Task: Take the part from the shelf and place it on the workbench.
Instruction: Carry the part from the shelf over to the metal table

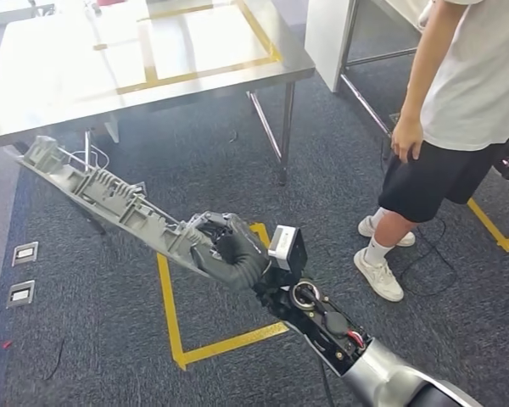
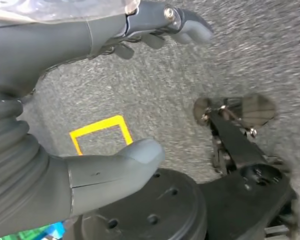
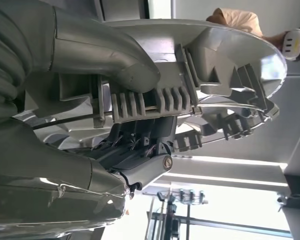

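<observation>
A long grey plastic part (image 1: 104,197) with ribs and clips stretches from my right hand (image 1: 232,250) up and to the left, its far end near the steel workbench (image 1: 47,85). My right hand grips the part at its near end, above the carpet. In the right wrist view the thumb (image 3: 114,60) lies across the part (image 3: 216,65) and the fingers wrap it from the other side. In the left wrist view my left hand (image 2: 103,100) hangs over the floor, fingers (image 2: 186,27) and thumb apart, holding nothing.
The workbench has yellow tape lines on its top and slanted metal legs (image 1: 284,136). A person (image 1: 456,102) in a white shirt and dark shorts stands at the right. Yellow tape (image 1: 175,331) marks the grey carpet. Floor sockets (image 1: 23,271) lie at the left.
</observation>
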